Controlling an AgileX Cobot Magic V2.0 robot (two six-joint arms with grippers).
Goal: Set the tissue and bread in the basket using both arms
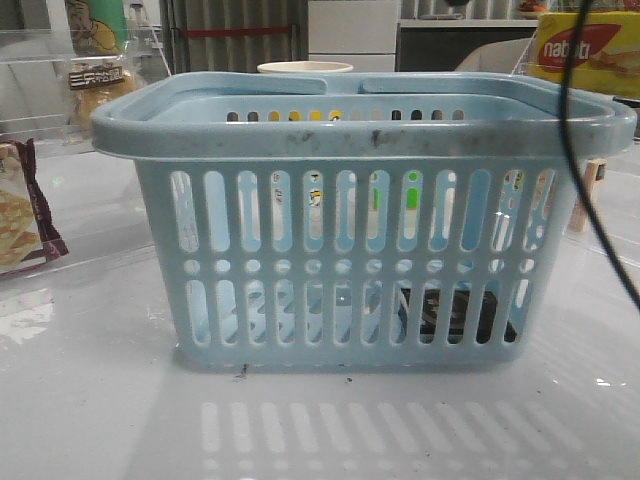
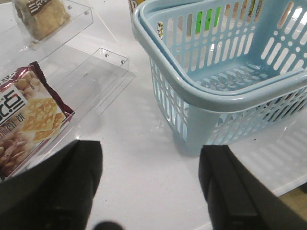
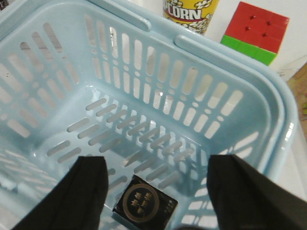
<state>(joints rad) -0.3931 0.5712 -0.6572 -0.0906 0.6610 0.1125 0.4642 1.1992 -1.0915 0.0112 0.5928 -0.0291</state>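
Observation:
The light-blue slotted basket [image 1: 360,240] stands in the middle of the table, also in the left wrist view [image 2: 225,91] and the right wrist view [image 3: 144,96]. The black tissue packet [image 3: 145,203] with a round pale emblem lies on the basket floor, dimly seen through the slots in the front view [image 1: 450,310]. My right gripper [image 3: 156,191] is open above the packet, not touching it. The bread [image 2: 41,17] in its clear wrapper sits on a clear shelf, also in the front view [image 1: 100,90]. My left gripper [image 2: 151,187] is open and empty over bare table beside the basket.
A maroon-edged cracker bag [image 2: 26,120] lies on a clear acrylic tray [image 2: 103,62]. A yellow nabati box [image 1: 585,55] stands back right. A popcorn tub [image 3: 189,12] and a colour cube [image 3: 254,31] stand behind the basket. A black cable [image 1: 590,190] hangs at the right.

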